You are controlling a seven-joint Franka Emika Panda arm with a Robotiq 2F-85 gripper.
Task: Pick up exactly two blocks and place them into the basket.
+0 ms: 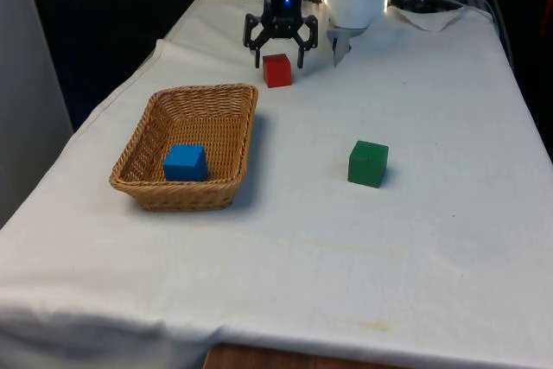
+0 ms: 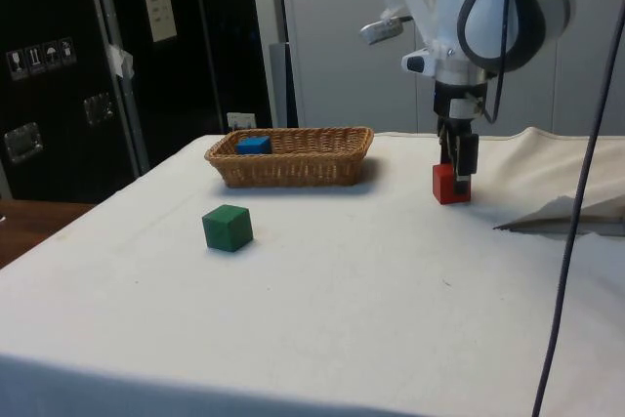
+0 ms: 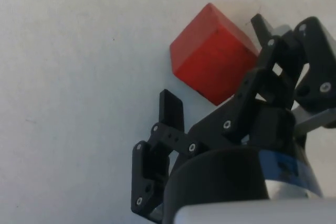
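A red block rests on the white cloth close to the robot's base. My gripper is open and lowered over it, with one finger on each side of its upper part. Small gaps separate the fingers from the block. In the side view the gripper overlaps the red block. In the wrist view the red block lies between the spread fingers. A blue block lies inside the wicker basket. A green block stands alone on the cloth.
The basket sits toward the front view's left, and the green block toward its right. Crumpled white cloth is bunched beside the robot's base. The table drops off at both sides.
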